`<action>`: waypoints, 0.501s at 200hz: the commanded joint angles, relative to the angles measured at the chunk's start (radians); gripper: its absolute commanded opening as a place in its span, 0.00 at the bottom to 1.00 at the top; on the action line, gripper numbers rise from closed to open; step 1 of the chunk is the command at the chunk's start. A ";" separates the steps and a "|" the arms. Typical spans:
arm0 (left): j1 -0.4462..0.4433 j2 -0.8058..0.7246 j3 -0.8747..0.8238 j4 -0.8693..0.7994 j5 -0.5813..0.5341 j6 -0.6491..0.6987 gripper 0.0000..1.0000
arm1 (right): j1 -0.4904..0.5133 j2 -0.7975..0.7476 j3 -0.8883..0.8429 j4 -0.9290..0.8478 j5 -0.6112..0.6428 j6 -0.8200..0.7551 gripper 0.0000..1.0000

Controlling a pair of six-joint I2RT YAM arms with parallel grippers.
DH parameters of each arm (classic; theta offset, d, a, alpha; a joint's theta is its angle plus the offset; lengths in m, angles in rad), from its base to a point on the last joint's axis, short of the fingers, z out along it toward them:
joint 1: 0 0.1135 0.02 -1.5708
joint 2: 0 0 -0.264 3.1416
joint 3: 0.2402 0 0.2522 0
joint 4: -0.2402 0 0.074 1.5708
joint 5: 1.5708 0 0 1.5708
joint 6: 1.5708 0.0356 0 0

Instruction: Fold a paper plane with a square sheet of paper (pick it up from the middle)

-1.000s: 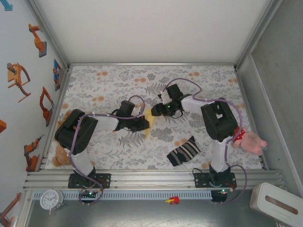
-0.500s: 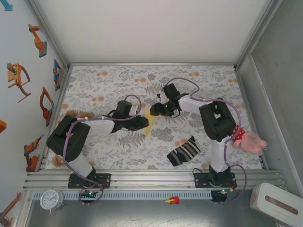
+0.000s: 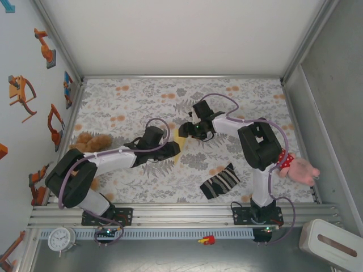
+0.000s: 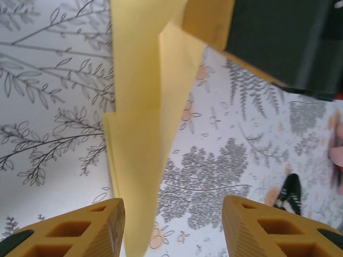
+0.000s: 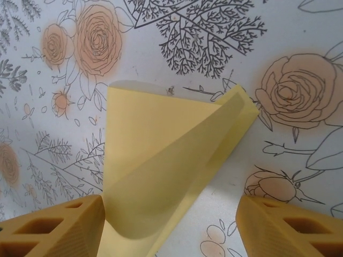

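Over the table from above, the yellow paper (image 3: 178, 143) lies partly folded on the flowered cloth (image 3: 130, 99), about mid-table. The left gripper (image 3: 171, 148) reaches it from the left and the right gripper (image 3: 188, 131) from the upper right, both close over it. A striped sock (image 3: 220, 181) lies apart, nearer the front. A brown teddy bear (image 3: 91, 141) sits at the left edge and a pink plush toy (image 3: 299, 169) at the right.

From the left wrist, the left gripper (image 4: 172, 231) has its jaws apart. The paper (image 4: 143, 128) runs up between them as a long, narrow folded strip, not pinched. The right gripper's finger (image 4: 210, 21) sits at its far end.

From the right wrist, the right gripper (image 5: 170, 231) stands wide open. The paper (image 5: 161, 155) lies flat between its fingers, one flap curled over, unheld.
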 commanded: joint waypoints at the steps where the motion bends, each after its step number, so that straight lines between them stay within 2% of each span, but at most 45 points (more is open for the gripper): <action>1: -0.011 0.044 0.042 -0.049 -0.043 -0.041 0.50 | 0.018 0.113 -0.040 -0.074 0.137 0.026 0.69; 40: -0.014 0.082 0.053 -0.071 -0.048 -0.032 0.43 | 0.028 0.126 -0.027 -0.106 0.167 0.032 0.69; 100: -0.013 0.118 0.031 -0.049 -0.026 -0.041 0.28 | 0.035 0.145 -0.010 -0.132 0.186 0.045 0.69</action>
